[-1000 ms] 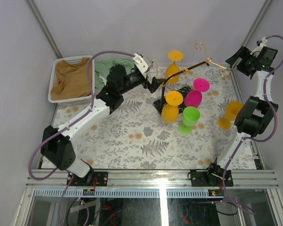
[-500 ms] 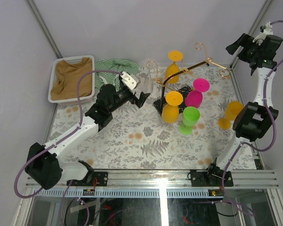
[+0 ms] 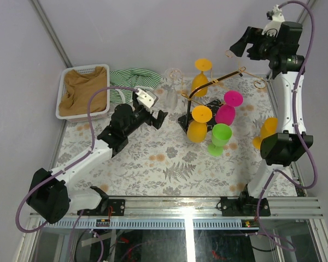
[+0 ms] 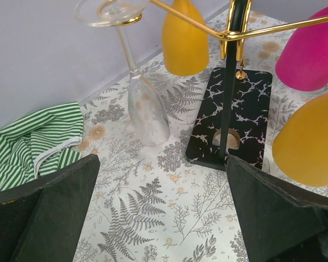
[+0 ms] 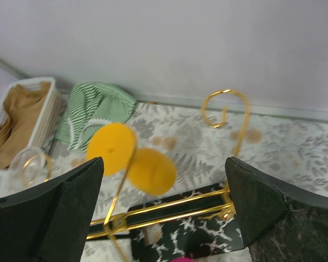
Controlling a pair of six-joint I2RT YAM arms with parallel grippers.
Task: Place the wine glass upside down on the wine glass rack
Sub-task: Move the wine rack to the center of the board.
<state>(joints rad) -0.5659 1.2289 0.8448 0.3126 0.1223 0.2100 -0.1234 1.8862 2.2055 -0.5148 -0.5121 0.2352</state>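
Observation:
A clear wine glass (image 3: 171, 87) hangs upside down, its foot caught in a gold hook at the left end of the wine glass rack (image 3: 216, 81). In the left wrist view the clear wine glass (image 4: 146, 109) hangs tilted, left of the rack's black base (image 4: 246, 103). My left gripper (image 3: 157, 117) is open and empty over the table, a short way near-left of that glass. My right gripper (image 3: 243, 46) is open and empty, held high over the rack's far side. Yellow and pink glasses hang on other arms; a green glass stands on the table. An orange glass (image 3: 269, 130) stands on the table at the right.
A white basket (image 3: 71, 112) with brown cloth sits at the far left. A green striped cloth (image 3: 126, 76) lies beside it. The yellow glass (image 4: 184, 35) and pink glass (image 4: 311, 54) hang close over the base. The right arm's elbow (image 3: 284, 148) overlaps the orange glass.
My left gripper has pulled back from the rack toward the near left, leaving the clear glass on its hook. The right arm has risen and swung toward the rack's far side.

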